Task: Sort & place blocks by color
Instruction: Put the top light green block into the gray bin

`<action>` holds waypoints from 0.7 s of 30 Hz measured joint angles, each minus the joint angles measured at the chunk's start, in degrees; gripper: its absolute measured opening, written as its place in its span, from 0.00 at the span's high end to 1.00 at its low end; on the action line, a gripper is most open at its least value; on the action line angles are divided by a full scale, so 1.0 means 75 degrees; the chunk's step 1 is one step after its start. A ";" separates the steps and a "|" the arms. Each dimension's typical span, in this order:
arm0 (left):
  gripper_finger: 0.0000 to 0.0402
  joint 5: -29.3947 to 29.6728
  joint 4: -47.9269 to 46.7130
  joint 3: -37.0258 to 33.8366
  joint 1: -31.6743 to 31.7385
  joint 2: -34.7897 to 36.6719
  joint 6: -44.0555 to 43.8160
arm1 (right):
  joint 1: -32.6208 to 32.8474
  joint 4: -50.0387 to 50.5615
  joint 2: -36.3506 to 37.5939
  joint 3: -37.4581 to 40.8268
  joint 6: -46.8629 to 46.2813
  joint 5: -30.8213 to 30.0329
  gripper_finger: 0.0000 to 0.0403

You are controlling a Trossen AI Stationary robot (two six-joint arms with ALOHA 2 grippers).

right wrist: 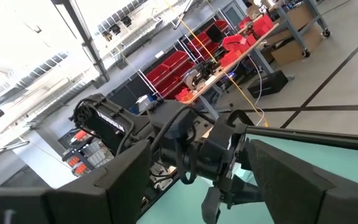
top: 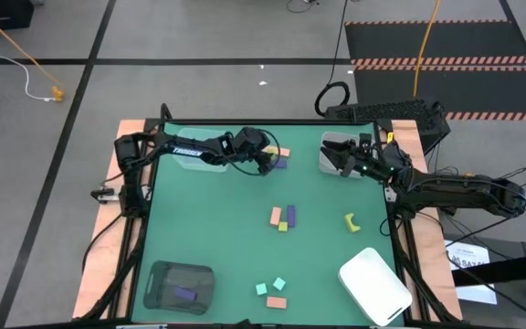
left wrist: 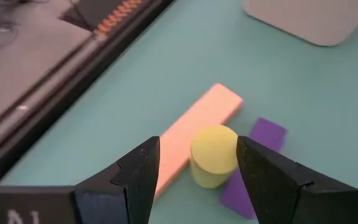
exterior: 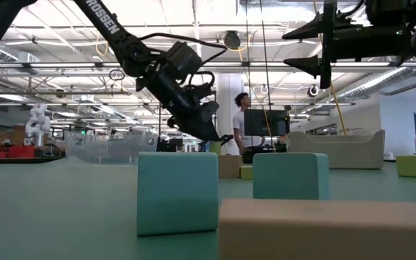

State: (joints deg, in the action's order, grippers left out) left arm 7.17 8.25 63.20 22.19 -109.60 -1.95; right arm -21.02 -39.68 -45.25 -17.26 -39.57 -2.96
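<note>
Eleven blocks (top: 282, 217), three trays (top: 373, 284), two arms (top: 190, 148).

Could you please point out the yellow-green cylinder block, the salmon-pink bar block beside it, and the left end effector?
Yellow-green cylinder block (left wrist: 213, 149): left wrist view, on its round top face.
Salmon-pink bar block (left wrist: 201, 118): left wrist view, on its flat upper face.
Left end effector (left wrist: 197, 171): left wrist view, midway between its open fingertips.

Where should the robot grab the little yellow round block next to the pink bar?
Probably on its curved sides, coming down from above. The yellow round block stands upright like a short cylinder, touching the pink bar and standing beside the purple block. The open left gripper already has a finger on each side of it, so closing there should hold it.
</note>
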 joint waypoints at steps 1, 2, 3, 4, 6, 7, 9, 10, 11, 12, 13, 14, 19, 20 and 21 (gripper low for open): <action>0.47 -0.0103 0.0000 0.0000 0.0012 0.0000 0.0013 | 0.0000 0.0000 0.0000 0.0000 0.0000 0.0000 0.34; 0.47 -0.0140 0.0003 0.0000 0.0015 0.0000 0.0068 | 0.0000 0.0000 0.0000 0.0000 0.0000 0.0000 0.34; 0.47 -0.0145 0.0003 0.0000 0.0015 0.0001 0.0148 | 0.0000 0.0000 0.0000 0.0000 0.0000 0.0000 0.34; 0.47 -0.0161 0.0003 0.0000 0.0013 0.0003 0.0236 | 0.0000 0.0000 0.0000 0.0000 0.0000 0.0000 0.34; 0.47 -0.0279 -0.0007 0.0000 0.0004 0.0003 0.0420 | 0.0000 0.0000 0.0000 0.0000 0.0000 0.0000 0.34; 0.47 -0.0363 -0.0013 0.0000 0.0001 -0.0006 0.0513 | 0.0000 0.0000 0.0000 0.0000 0.0000 0.0000 0.34; 0.47 -0.0467 0.0121 0.0015 -0.0005 -0.0115 0.0661 | 0.0000 0.0000 0.0000 0.0000 0.0000 0.0000 0.34; 0.47 -0.0579 0.0128 0.0020 -0.0005 -0.0139 0.0675 | 0.0000 0.0000 0.0000 0.0000 0.0000 0.0000 0.34; 0.47 -0.0651 0.0153 0.0018 -0.0005 -0.0192 0.0678 | 0.0000 0.0001 0.0000 0.0000 0.0000 0.0000 0.34; 0.47 -0.0700 0.0291 0.0017 -0.0005 -0.0246 0.0678 | 0.0000 0.0000 0.0000 0.0000 0.0000 0.0000 0.34; 0.47 -0.0729 0.0391 0.0017 -0.0011 -0.0298 0.0670 | 0.0000 -0.0001 0.0000 0.0000 0.0000 -0.0002 0.34; 0.47 -0.0684 0.0435 0.0016 -0.0014 -0.0323 0.0669 | 0.0000 -0.0019 -0.0001 0.0000 -0.0001 -0.0001 0.34; 0.47 -0.0563 0.0307 -0.0012 0.0026 -0.0350 0.0783 | -0.0003 -0.0055 -0.0009 0.0000 -0.0003 -0.0020 0.34; 0.47 -0.0594 0.0232 -0.0001 0.0036 -0.0347 0.0795 | -0.0003 -0.0058 -0.0009 0.0000 0.0011 -0.0020 0.34; 0.47 -0.0622 0.0113 0.0000 0.0032 -0.0347 0.0792 | -0.0003 -0.0057 -0.0009 0.0000 0.0023 -0.0020 0.34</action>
State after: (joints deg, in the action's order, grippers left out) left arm 2.51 9.10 63.20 22.43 -112.20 3.99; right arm -21.04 -40.11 -45.32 -17.26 -39.40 -3.11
